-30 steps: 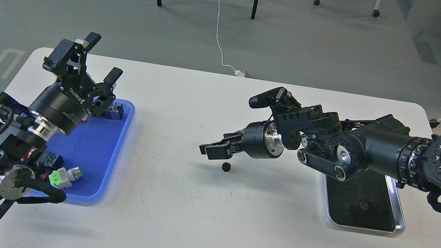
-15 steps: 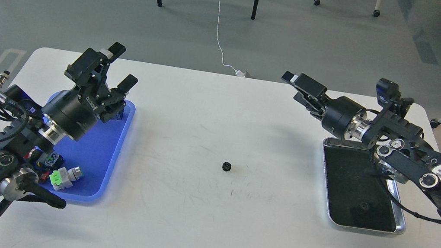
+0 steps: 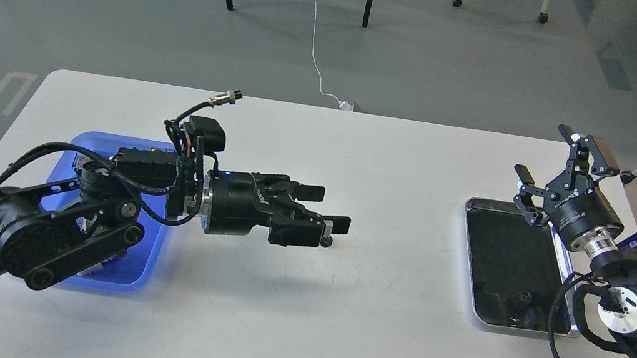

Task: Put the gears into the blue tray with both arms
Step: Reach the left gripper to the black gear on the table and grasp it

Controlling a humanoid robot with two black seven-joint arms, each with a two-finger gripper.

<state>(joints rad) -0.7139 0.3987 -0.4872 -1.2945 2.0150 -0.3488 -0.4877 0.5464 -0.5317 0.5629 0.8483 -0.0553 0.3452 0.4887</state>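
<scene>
One small black gear (image 3: 325,242) lies on the white table near its middle. My left gripper (image 3: 325,209) reaches in from the left, level and open, and its nearer fingertip (image 3: 338,225) hangs right over the gear. Whether they touch, I cannot tell. A second gear (image 3: 524,296) rests inside the silver-rimmed metal tray (image 3: 468,209) at the right. The blue tray (image 3: 150,255) sits at the left, largely covered by my left arm. My right gripper (image 3: 558,162) points up and away over the metal tray's far right corner, open and empty.
Small parts in the blue tray are mostly hidden behind my left arm. Chair and table legs, cables and a white cord lie on the floor beyond the table's far edge.
My left arm swung from above the blue tray rightward to the gear at the table's middle. My right arm pulled back to the right, beyond the metal tray, leaving that gear on the table.
</scene>
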